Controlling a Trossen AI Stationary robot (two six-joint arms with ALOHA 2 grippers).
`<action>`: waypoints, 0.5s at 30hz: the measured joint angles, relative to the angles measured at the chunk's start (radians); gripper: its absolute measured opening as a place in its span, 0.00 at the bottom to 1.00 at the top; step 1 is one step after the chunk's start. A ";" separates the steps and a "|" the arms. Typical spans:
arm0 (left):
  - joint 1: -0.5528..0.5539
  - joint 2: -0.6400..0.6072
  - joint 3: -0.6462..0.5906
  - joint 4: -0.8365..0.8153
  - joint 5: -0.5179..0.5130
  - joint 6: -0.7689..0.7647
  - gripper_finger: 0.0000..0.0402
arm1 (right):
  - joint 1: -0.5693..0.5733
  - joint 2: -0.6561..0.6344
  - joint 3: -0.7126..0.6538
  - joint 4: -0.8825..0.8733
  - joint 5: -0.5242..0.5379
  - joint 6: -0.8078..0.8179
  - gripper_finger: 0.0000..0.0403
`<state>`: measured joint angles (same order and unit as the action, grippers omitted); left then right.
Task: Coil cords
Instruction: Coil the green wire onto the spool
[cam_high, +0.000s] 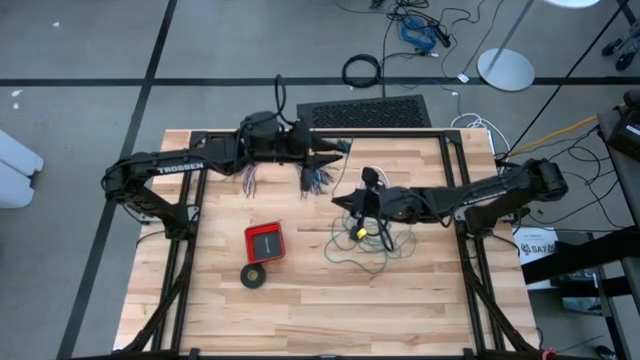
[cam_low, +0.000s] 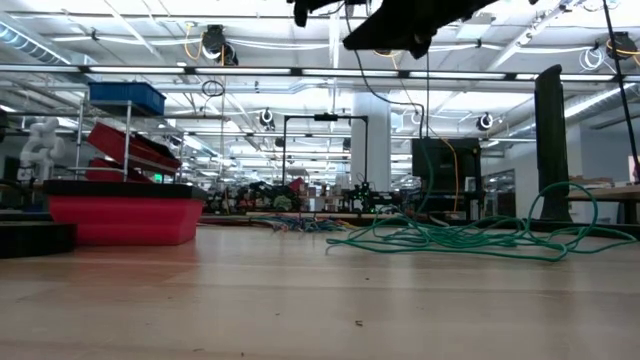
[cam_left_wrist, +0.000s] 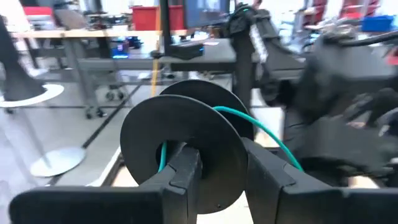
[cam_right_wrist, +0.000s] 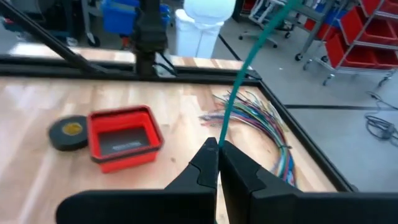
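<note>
A teal-green wire lies as a loose tangle (cam_high: 372, 238) on the table right of centre, also seen in the low view (cam_low: 470, 235). One strand rises from it to my right gripper (cam_right_wrist: 217, 148), which is shut on it above the tangle (cam_high: 362, 202). From there the wire runs on to a black two-flanged spool (cam_left_wrist: 186, 140). My left gripper (cam_left_wrist: 227, 177) holds the spool near the table's far edge (cam_high: 335, 155), pointing level toward the right. My left gripper has the spool's near flange (cam_left_wrist: 214, 180) between its two fingers, coming at it level. One finger (cam_left_wrist: 186, 171) lies on the flange's face and the other (cam_left_wrist: 270, 180) stands at its rim. The spool is lifted clear, and the wire leaves from between its flanges (cam_left_wrist: 249, 121). My right gripper pinches a single strand of the teal wire (cam_right_wrist: 222, 134) between its fingertips. It reaches in from the table's right, slanting slightly down. The strand (cam_right_wrist: 261, 37) runs straight up and away from the fingers. The rest hangs down to the tangle on the table.
A red tray (cam_high: 264, 241) and a black tape ring (cam_high: 254, 276) lie left of the tangle. Fanned many-coloured wires (cam_high: 315, 180) spread near the far edge, under my left arm. A black frame (cam_high: 455, 200) borders the table.
</note>
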<state>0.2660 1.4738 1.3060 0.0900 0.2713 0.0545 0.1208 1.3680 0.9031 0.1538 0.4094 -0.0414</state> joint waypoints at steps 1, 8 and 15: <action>-0.003 0.000 0.000 0.002 0.018 -0.009 0.24 | -0.010 0.004 0.000 0.001 -0.001 -0.004 0.00; -0.006 -0.009 0.000 -0.038 0.108 -0.075 0.24 | -0.079 0.003 0.000 -0.039 -0.028 -0.031 0.00; -0.007 -0.041 0.000 -0.061 0.208 -0.107 0.24 | -0.166 0.001 0.000 -0.089 -0.102 -0.032 0.00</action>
<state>0.2592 1.4330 1.3060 0.0286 0.4789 -0.0525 -0.0454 1.3689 0.9031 0.0650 0.3072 -0.0731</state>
